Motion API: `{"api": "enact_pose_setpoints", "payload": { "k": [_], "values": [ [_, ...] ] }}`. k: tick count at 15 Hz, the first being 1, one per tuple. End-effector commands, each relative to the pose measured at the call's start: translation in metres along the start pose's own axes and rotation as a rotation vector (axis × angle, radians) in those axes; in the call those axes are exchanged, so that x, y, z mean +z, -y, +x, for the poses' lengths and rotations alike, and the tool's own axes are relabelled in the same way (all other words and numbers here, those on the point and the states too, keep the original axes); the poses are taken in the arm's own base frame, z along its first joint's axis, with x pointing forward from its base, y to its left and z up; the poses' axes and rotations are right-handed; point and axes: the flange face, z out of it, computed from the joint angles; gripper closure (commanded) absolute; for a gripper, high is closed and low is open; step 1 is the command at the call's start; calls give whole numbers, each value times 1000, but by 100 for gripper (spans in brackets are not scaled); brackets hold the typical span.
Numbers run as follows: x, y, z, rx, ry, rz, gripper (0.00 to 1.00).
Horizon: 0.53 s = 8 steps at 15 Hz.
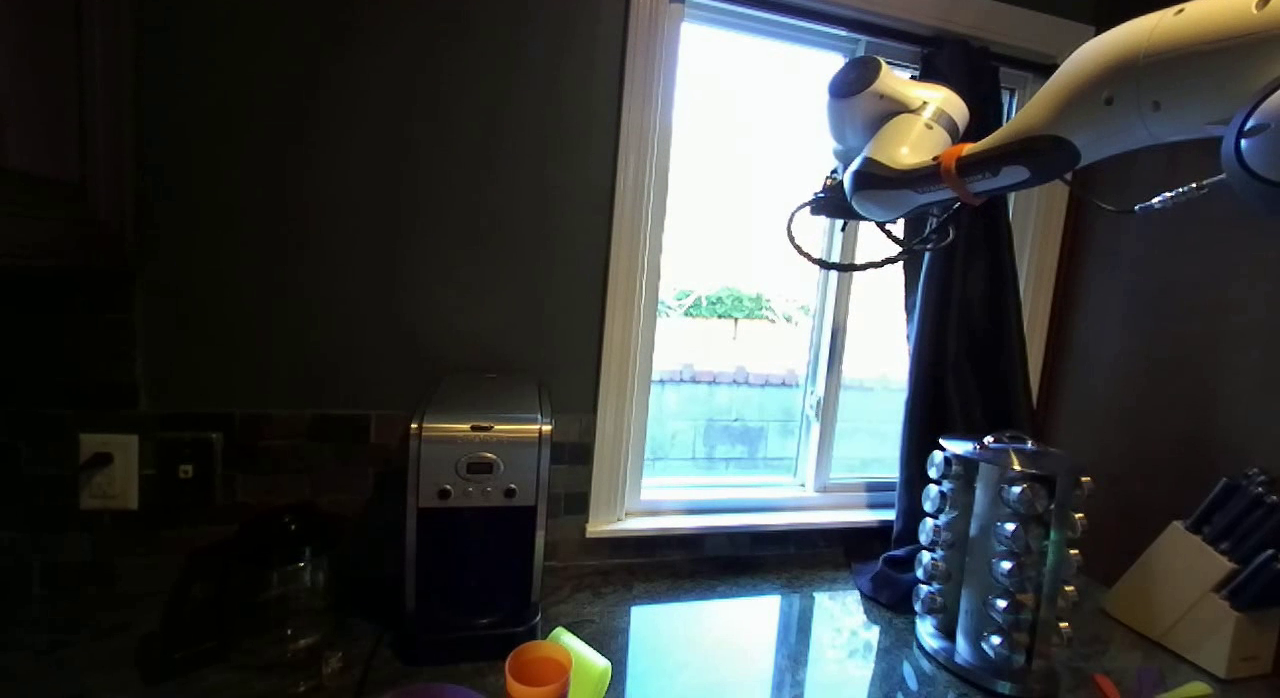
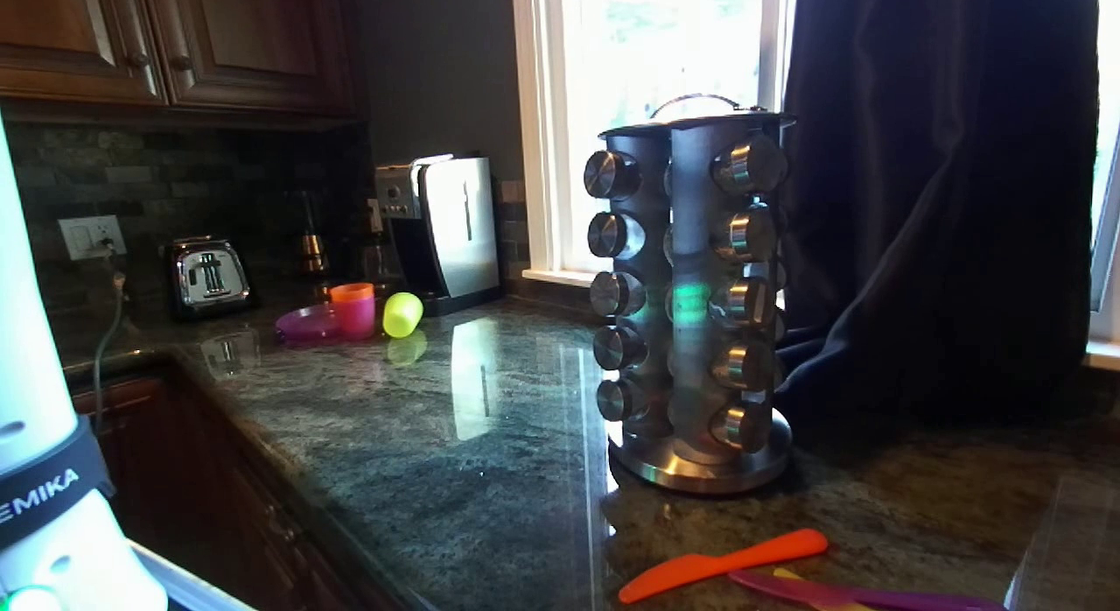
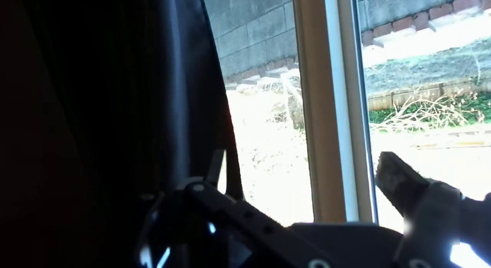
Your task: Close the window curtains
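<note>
Long near-black fabric curtain (image 2: 936, 173): likely soft.
My black gripper (image 3: 303, 162) gapes; pinch inner border above stone worktop's (image 2: 411, 462) rear edge.

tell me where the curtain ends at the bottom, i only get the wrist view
Observer: In both exterior views the curtain reaches down to the counter.
Operator: ok anything standing near it down there
Observer: Yes, a spice rack stands partly in front of it, in both exterior views.
Operator: and up high, anything that might snag
Observer: Possibly: in an exterior view, a dark cable loops below the end of the arm.
</note>
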Motion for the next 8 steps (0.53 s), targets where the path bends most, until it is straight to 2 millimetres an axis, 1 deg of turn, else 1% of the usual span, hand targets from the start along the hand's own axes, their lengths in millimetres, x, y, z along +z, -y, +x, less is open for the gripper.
{"api": "enact_pose_setpoints", "payload": {
  "k": [1, 5, 8],
  "values": [
    [8, 1, 15, 13, -161, -16, 0],
    [28, 1, 45, 30, -376, -60, 0],
    [44, 3, 62, 54, -540, -99, 0]
  ]
}}
